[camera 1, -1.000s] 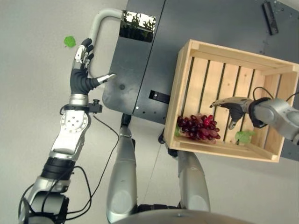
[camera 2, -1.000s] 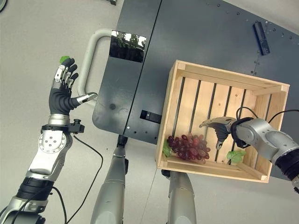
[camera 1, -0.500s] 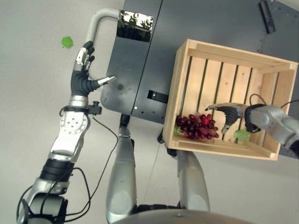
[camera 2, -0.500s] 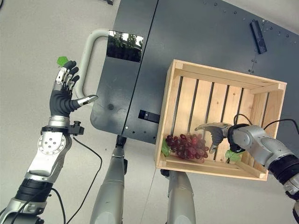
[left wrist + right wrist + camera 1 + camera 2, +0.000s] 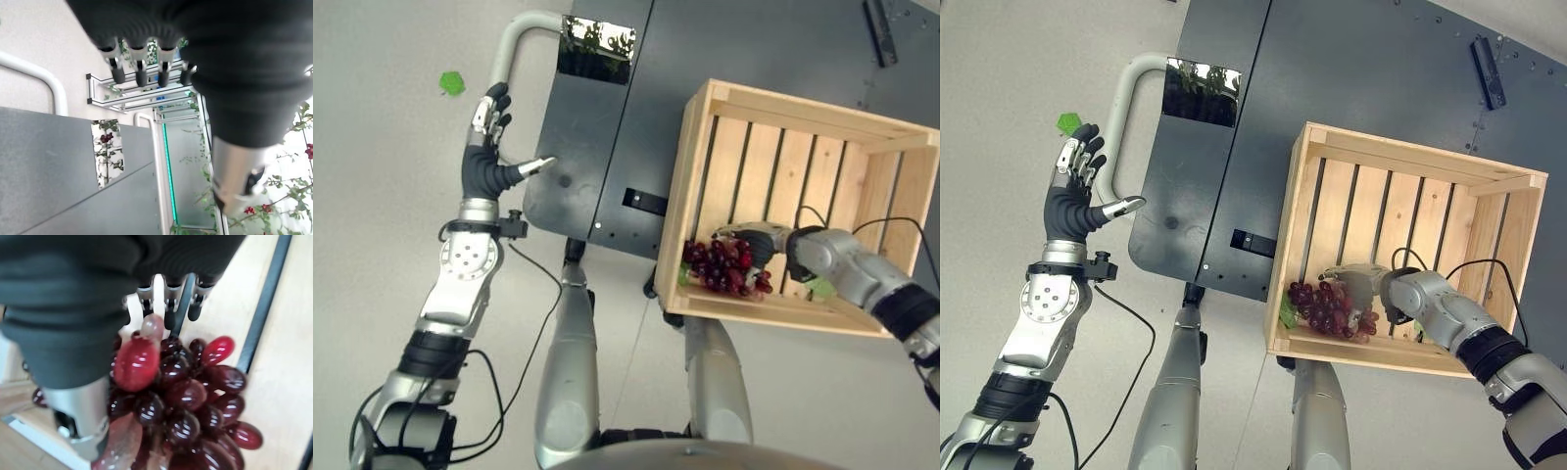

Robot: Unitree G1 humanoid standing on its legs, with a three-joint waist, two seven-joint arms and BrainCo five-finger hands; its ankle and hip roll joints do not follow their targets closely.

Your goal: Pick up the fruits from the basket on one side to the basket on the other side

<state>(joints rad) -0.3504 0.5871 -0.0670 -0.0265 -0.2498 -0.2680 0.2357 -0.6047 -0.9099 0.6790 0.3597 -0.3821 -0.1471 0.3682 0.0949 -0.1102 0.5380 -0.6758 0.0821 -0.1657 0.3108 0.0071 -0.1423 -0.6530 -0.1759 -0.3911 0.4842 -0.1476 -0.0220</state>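
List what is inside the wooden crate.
Inside the wooden crate: a red grape bunch with the right hand over it, and a green leaf. The slats beneath the grapes are covered.

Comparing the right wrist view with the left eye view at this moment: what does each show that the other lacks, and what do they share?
Right wrist view alone: the fingers reach past the grapes, the thumb alongside, not closed. Left eye view alone: the whole wooden crate, the green leaf inside it, the dark cart, and the left robot hand raised open. Both: the right robot hand over the grapes on the crate's slats.
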